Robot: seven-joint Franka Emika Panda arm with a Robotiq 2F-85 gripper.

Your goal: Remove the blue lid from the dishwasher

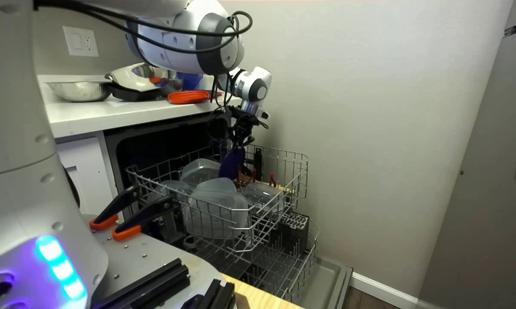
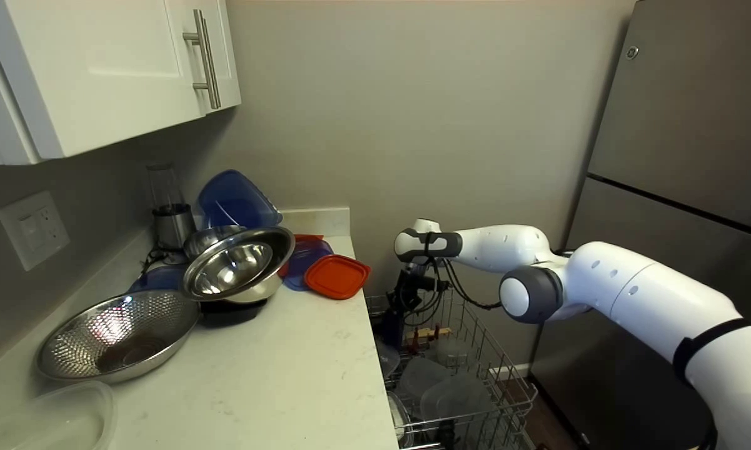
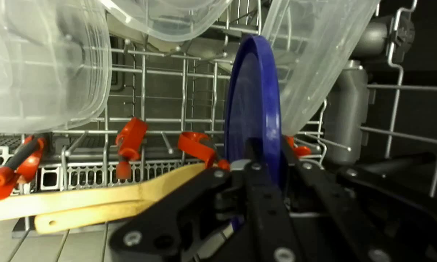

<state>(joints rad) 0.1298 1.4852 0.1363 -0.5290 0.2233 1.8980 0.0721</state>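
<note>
The dark navy-blue lid (image 1: 232, 164) stands on edge, tilted, in the upper rack of the dishwasher (image 1: 168, 138). In the wrist view the lid (image 3: 270, 98) points away from me, its rim between my fingers. My gripper (image 3: 271, 149) is closed on it, with one black finger against each side. In an exterior view the gripper (image 1: 241, 141) hangs over the rack, pointing down, with the lid below its tips. In an exterior view the gripper (image 2: 403, 306) is beside the counter edge, and the lid is dark and hard to make out. I cannot tell whether the lid touches the rack.
Clear containers (image 3: 313, 62) stand close beside the lid, and another container (image 3: 40, 65) lies to the left. Orange clips (image 3: 131, 138) and wooden spoons (image 3: 95, 207) lie near the fingers. The wire rack (image 1: 306, 171) surrounds them. The counter (image 2: 300, 362) edge and the wall are close.
</note>
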